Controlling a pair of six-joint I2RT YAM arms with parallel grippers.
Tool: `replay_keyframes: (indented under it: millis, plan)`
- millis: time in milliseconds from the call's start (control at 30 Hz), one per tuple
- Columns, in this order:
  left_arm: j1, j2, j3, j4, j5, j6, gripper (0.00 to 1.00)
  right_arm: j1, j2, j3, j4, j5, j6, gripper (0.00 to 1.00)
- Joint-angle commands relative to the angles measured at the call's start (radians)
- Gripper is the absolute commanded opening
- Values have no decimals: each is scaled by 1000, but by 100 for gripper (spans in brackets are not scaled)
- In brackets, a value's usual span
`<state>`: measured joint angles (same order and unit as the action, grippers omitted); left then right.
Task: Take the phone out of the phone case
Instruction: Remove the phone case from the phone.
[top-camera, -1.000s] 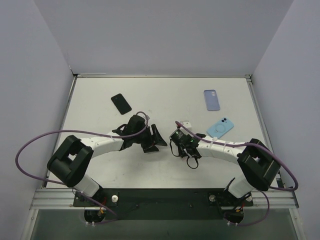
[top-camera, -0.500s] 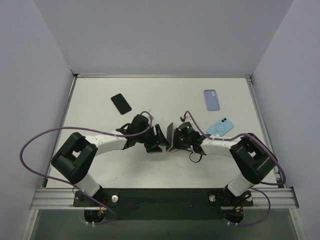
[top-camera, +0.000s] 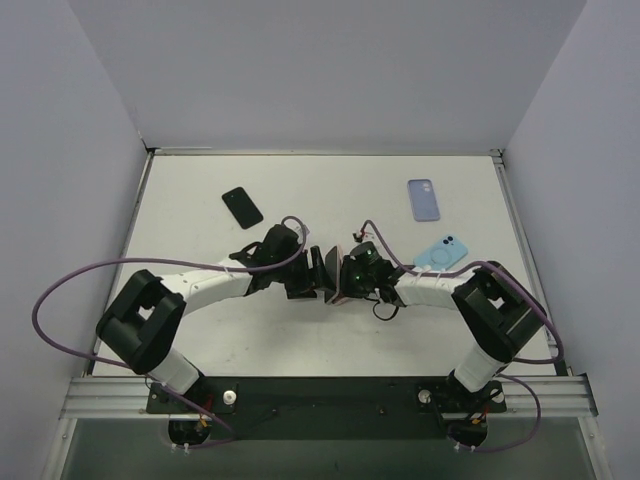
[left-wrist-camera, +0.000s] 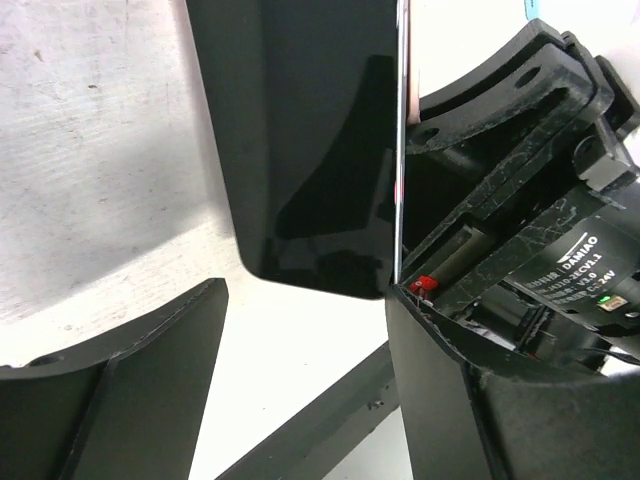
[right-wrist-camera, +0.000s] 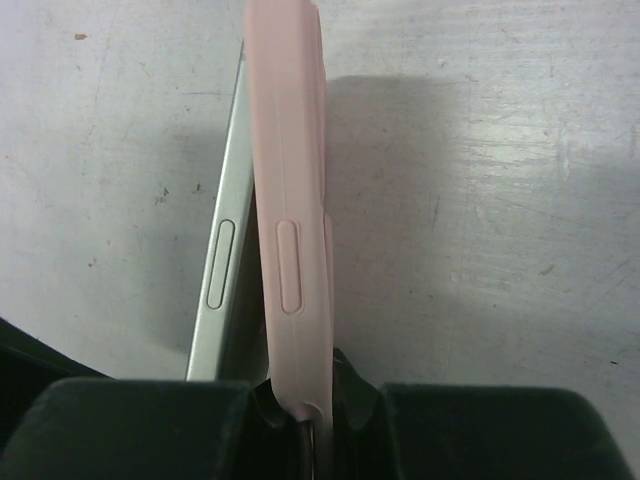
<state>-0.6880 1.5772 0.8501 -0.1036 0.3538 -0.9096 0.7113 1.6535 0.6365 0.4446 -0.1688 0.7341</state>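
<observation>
The phone (right-wrist-camera: 225, 260) has a silver edge and a black screen (left-wrist-camera: 300, 150). It stands on its long edge, and its side has come away from the pink phone case (right-wrist-camera: 290, 200). My right gripper (right-wrist-camera: 315, 420) is shut on the case's edge. In the top view the phone and case (top-camera: 336, 272) stand at mid-table between both grippers. My left gripper (left-wrist-camera: 300, 390) is open and faces the screen. Its fingers (left-wrist-camera: 110, 400) straddle the phone's near end without closing on it. In the left wrist view the right gripper's body (left-wrist-camera: 530, 200) sits just behind the phone.
A black phone (top-camera: 242, 207) lies at the back left. A lavender phone case (top-camera: 424, 200) lies at the back right, and a light blue case (top-camera: 441, 256) lies close behind the right arm. Purple cables loop beside both arms. Walls close in the table on three sides.
The right arm has swung left, carrying the cased phone on edge up to the left gripper, and its jaws have closed a little further. The left gripper has barely moved.
</observation>
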Motion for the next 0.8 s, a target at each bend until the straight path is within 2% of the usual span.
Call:
replay_keyframes:
  millis: [0, 167, 233, 267, 367, 433, 600, 667, 767]
  plan:
    - [-10, -74, 35, -33, -70, 90, 75, 16, 34, 15, -567, 92, -30, 0]
    - [-31, -204, -40, 42, -169, 190, 76, 13, 14, 123, -757, 60, 10, 0]
    - [-38, -258, -123, 88, -197, 212, 76, 8, 25, 170, -794, 19, 27, 0]
    - [-41, -319, -159, 210, -213, 219, 76, 5, 32, 186, -826, 0, 34, 0]
    - [-64, -448, -314, 382, -258, 268, 77, -4, 77, 258, -900, -55, 54, 0]
    - [-93, -483, -347, 375, -289, 348, 77, -3, 91, 287, -922, -90, 65, 0]
    - [-274, -505, -348, 331, -507, 486, 77, -1, 68, 301, -931, -100, 91, 0]
    - [-333, -502, -350, 350, -611, 508, 77, -3, 65, 308, -934, -104, 91, 0]
    - [-404, -479, -349, 405, -682, 532, 78, -3, 65, 315, -935, -112, 97, 0]
